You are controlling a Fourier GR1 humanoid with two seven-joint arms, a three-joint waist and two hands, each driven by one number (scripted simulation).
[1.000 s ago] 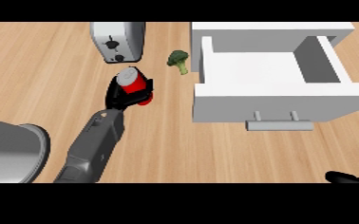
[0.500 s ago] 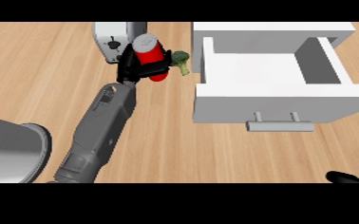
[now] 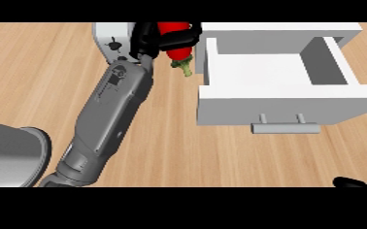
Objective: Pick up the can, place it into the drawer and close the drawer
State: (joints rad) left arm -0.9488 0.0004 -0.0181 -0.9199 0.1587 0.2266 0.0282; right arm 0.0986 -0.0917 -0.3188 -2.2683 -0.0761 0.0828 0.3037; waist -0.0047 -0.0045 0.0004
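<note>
Fingers (image 3: 179, 40) of my left hand (image 3: 147, 39) are curled round the red can (image 3: 172, 29).
I hold the can at the far side of the wooden counter (image 3: 179, 150), just left of the open white drawer (image 3: 272, 107) and outside it, with the toaster (image 3: 109, 41) to its left. A broccoli floret (image 3: 186, 68) lies just near of the can. My right hand (image 3: 351, 182) barely shows at the near right corner; I cannot tell whether it is open or closed.
</note>
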